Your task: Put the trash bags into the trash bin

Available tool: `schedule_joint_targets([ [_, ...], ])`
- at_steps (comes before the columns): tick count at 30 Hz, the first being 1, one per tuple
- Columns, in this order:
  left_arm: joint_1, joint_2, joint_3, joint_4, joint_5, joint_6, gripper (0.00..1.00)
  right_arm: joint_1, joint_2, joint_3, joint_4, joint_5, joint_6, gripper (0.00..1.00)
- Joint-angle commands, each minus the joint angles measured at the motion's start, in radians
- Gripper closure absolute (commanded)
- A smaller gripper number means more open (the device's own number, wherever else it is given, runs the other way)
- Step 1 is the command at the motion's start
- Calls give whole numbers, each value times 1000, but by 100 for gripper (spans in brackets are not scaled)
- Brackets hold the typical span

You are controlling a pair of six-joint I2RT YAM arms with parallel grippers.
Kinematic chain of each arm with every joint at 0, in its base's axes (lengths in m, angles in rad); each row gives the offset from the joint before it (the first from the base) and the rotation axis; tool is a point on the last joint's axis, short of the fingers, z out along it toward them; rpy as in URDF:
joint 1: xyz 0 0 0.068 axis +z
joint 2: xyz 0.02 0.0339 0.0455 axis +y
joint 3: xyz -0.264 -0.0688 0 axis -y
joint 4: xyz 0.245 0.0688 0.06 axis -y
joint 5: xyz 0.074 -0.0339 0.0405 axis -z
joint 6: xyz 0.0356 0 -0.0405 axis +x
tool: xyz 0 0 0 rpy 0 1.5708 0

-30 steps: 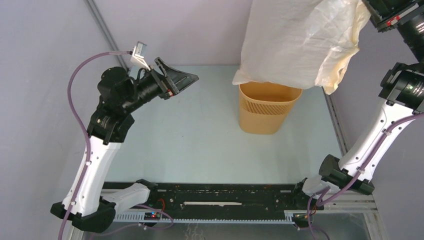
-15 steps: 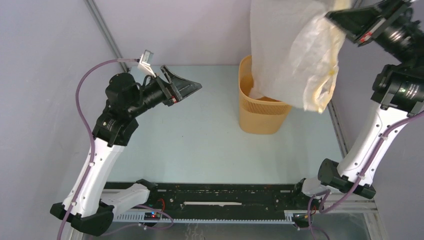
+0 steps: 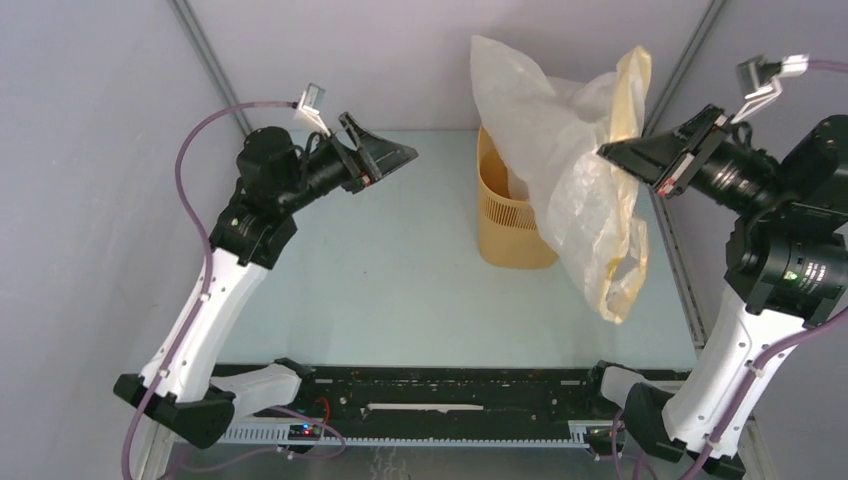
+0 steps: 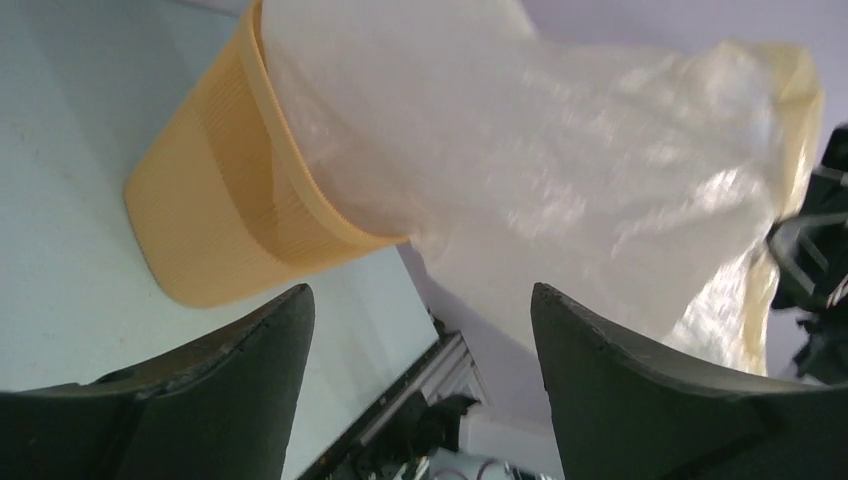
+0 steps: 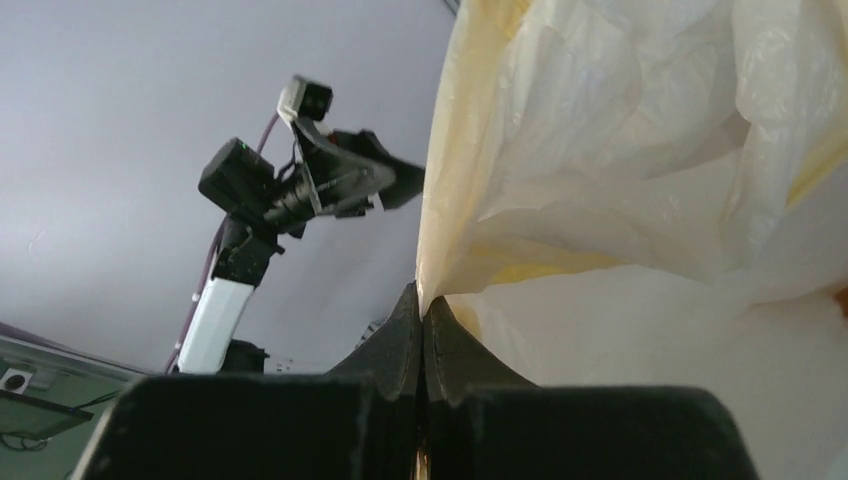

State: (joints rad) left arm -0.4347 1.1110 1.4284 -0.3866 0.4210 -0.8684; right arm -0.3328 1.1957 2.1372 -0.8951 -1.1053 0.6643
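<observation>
The orange-tan mesh trash bin (image 3: 505, 225) stands at the back middle of the table; it also shows in the left wrist view (image 4: 225, 215). A translucent white trash bag (image 3: 560, 160) with a yellow edge has its lower end inside the bin and drapes over the bin's right rim. My right gripper (image 3: 605, 152) is shut on the bag's yellow edge (image 5: 440, 230), right of and above the bin. My left gripper (image 3: 405, 155) is open and empty, held in the air left of the bin, pointing at it (image 4: 420, 300).
A black rail (image 3: 430, 395) runs along the table's near edge between the arm bases. Grey walls and metal frame posts (image 3: 210, 65) close the back and sides.
My right gripper has come down and toward the near left with the bag; the bag's end has dropped into the bin. My left gripper has shifted right, closer to the bin.
</observation>
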Motion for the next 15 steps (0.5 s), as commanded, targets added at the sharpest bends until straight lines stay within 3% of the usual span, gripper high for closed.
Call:
schedule_joint_targets([
  [1, -15, 105, 129, 145, -109, 12, 18, 39, -56, -118, -110, 58, -116, 100],
  [4, -30, 254, 280, 178, -174, 68, 24, 68, -57, -115, -168, 87, -162, 100],
  [8, -81, 449, 510, 194, -270, 152, 24, 101, -60, -100, -222, 108, -189, 100],
  [15, -185, 792, 840, 184, -329, 163, 27, 137, -92, -141, -227, 114, -199, 100],
])
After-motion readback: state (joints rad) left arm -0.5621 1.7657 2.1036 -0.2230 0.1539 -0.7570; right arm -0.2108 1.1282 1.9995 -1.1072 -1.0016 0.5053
